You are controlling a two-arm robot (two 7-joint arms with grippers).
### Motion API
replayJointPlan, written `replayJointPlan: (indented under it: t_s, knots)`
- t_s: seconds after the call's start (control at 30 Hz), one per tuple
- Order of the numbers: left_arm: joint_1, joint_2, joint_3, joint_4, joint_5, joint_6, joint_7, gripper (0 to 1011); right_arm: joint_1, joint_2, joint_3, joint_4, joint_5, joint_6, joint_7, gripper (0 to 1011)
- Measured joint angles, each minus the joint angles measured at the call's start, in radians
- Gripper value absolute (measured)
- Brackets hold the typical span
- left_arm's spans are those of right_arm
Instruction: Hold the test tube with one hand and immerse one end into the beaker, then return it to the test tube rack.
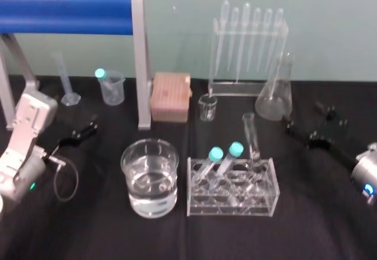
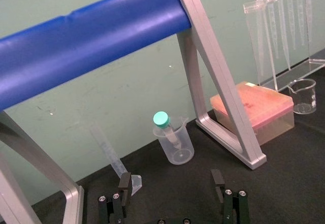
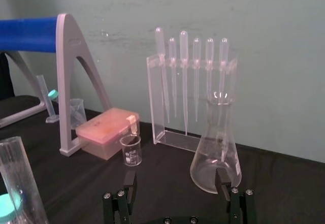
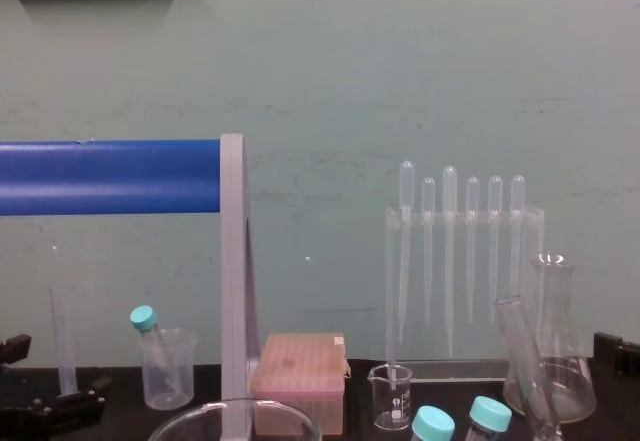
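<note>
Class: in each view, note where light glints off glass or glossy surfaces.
Head view: glints on the beaker rim and its water, and pale edge-lines on the test tube. Right wrist view: a bright spot at the conical flask neck. Left wrist view: soft sheen along the blue bar.

Head looks down, chest level, wrists low; all share pipette stand (image 1: 247, 59).

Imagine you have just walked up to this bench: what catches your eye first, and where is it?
The blue bar spans the back left. At front centre stands the wide beaker, part-filled with clear liquid, with the rack to its right holding two teal-capped tubes and the uncapped test tube. The left gripper and right gripper sit open at either side.
</note>
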Motion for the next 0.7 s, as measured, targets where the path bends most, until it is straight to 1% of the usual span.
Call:
replayJointPlan:
  t_s: [0.7]
  knots:
    - [0.000,0.000,0.000,0.000,0.000,0.000,0.000,1000,-0.001,0.003,0.004,-0.008,-0.004,-0.014,-0.005,1003]
